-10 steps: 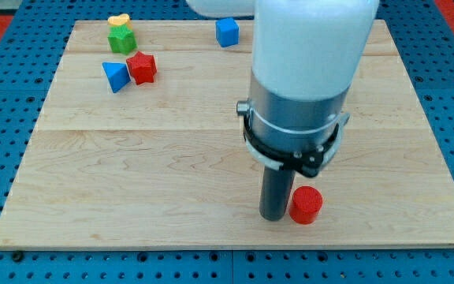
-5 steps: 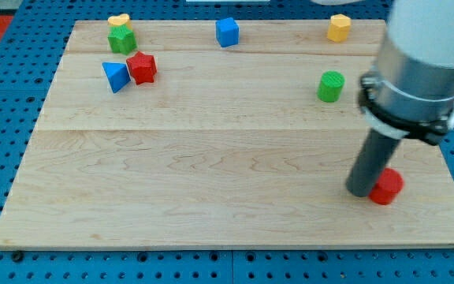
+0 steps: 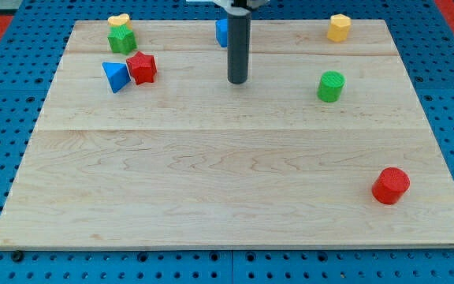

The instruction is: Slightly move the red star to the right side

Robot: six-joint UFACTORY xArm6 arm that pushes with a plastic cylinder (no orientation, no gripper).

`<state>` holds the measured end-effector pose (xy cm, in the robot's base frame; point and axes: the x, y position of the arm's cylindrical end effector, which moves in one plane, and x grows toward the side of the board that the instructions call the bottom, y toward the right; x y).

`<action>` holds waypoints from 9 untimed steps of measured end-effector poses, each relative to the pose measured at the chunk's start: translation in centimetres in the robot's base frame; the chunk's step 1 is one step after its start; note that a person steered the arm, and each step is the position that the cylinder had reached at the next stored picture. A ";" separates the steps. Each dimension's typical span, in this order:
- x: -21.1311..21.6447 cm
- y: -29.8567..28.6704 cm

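**Red star not yet touched; our tip stands well off to its right**

Nearest the view's bottom, toward the right, a red cylinder (image 3: 390,186) lies alone on the wooden board (image 3: 211,197), well apart from everything else. Further up on the right side stands a green cylinder (image 3: 331,86).

In the middle, toward the top, my tip (image 3: 237,81) rests on the board. It is a bare rod with nothing to open or close, and it touches no block; the rod partly hides a blue cube (image 3: 222,31) behind it.

The red star (image 3: 141,68) sits at the upper left, touching or just beside a blue triangle (image 3: 116,76) on its left. Beyond them are a green star-like block (image 3: 121,39) and a yellow heart (image 3: 118,20), and far right a yellow block (image 3: 338,28).

We judge the task unstarted: to nudge the star rightward, our tip must first get round to its left side, where the blue triangle crowds the approach.
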<state>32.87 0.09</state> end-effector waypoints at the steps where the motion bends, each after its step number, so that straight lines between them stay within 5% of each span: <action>1: -3.3 -4.2; 3: -7.3 -9.9; 6: -3.1 -18.4; 9: -2.9 -17.4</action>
<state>29.94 -17.27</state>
